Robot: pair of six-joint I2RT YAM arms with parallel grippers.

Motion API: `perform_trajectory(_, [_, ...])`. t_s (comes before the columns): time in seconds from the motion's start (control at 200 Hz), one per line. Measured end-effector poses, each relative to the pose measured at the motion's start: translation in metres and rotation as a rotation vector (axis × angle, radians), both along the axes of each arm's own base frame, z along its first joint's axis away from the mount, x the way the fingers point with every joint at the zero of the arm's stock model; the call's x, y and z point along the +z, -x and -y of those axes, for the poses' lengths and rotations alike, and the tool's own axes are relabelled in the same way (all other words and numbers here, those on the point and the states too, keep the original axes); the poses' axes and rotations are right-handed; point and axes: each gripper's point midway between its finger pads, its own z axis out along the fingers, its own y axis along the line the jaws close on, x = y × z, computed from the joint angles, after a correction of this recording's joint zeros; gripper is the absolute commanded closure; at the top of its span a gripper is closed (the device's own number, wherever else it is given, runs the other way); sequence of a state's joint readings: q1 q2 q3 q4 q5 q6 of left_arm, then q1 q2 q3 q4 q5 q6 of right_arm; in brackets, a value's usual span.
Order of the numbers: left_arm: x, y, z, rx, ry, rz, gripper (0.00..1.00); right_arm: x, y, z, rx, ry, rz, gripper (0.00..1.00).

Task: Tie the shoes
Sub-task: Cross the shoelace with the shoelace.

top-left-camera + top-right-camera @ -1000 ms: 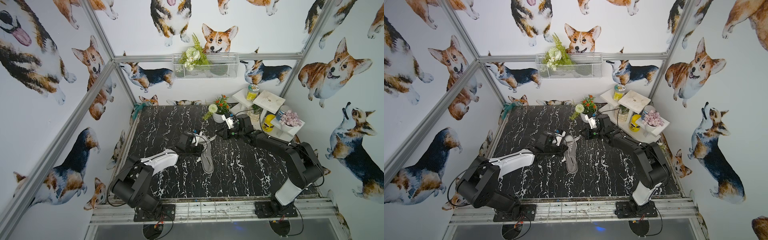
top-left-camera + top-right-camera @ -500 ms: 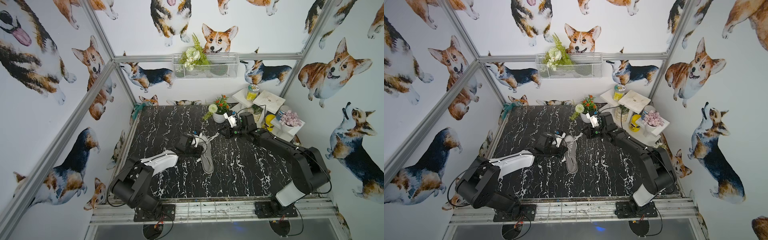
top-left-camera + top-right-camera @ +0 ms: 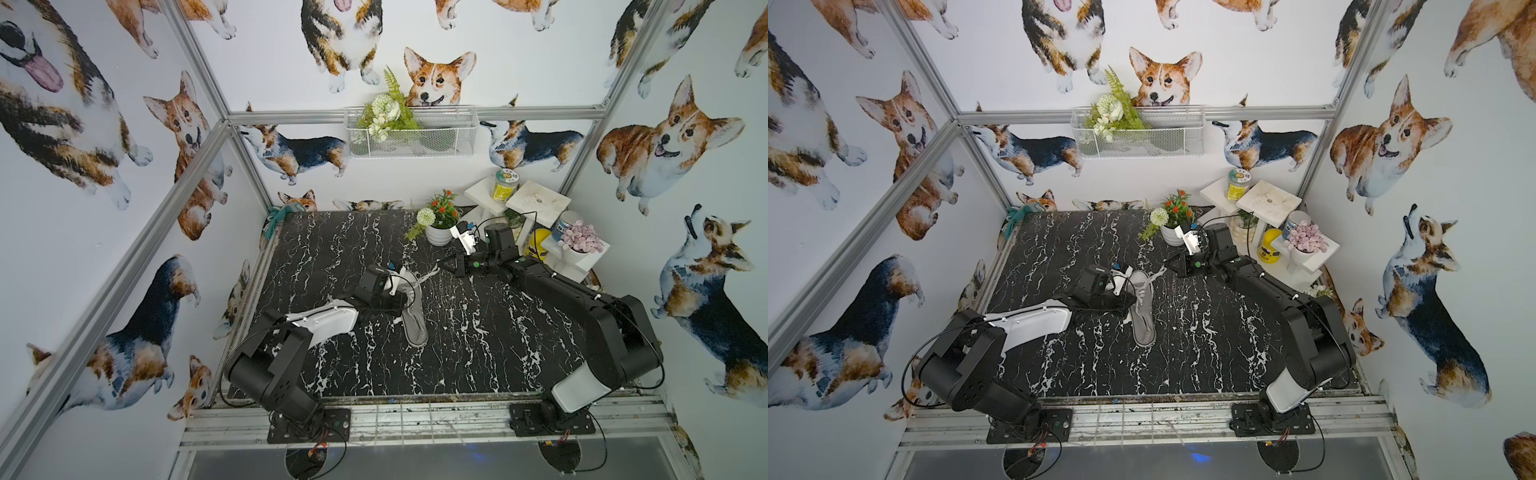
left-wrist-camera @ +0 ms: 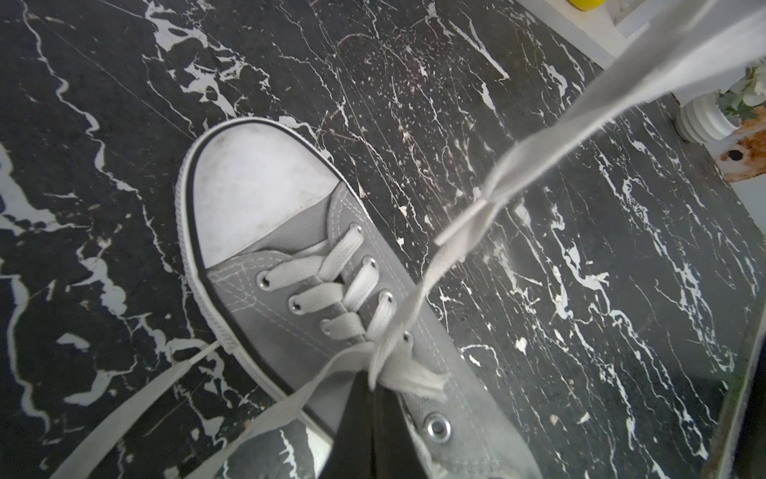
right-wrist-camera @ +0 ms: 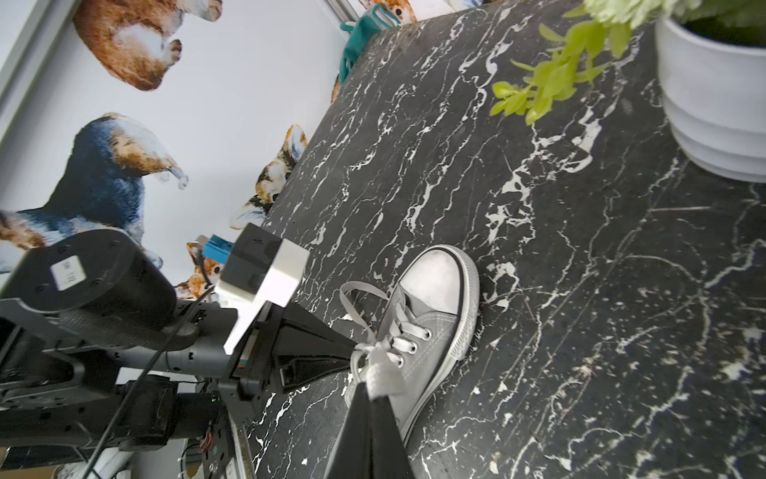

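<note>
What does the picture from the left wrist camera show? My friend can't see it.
The left claw pinches the white lace atop a grey sneaker with a white toe, on a black marble table. One strand stretches tight, up off the shoe.

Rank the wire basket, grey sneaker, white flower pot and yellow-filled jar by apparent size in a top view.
1. wire basket, by far the widest
2. grey sneaker
3. white flower pot and yellow-filled jar: too alike to rank
</note>
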State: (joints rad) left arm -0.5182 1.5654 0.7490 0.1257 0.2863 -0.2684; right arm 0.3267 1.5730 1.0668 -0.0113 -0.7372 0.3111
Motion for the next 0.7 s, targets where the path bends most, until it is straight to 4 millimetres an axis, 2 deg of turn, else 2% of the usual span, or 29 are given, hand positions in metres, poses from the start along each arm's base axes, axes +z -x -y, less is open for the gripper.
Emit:
perform_trajectory(0.095, [0.001,-0.002,-0.001,0.013,-0.001,0.007,1.00,0.004,0.008,-0.002,0.035,-0.020,0.003,1.00])
perform_trajectory(0.36, [0.000,-0.004,-0.002,0.029,0.000,0.004,1.00,-0.005,0.039,0.005,0.105,-0.079,-0.055,1.00])
perform_trajectory(0.701, [0.000,-0.006,-0.001,0.030,0.004,0.015,1.00,0.022,0.053,-0.001,0.157,-0.218,-0.065,1.00])
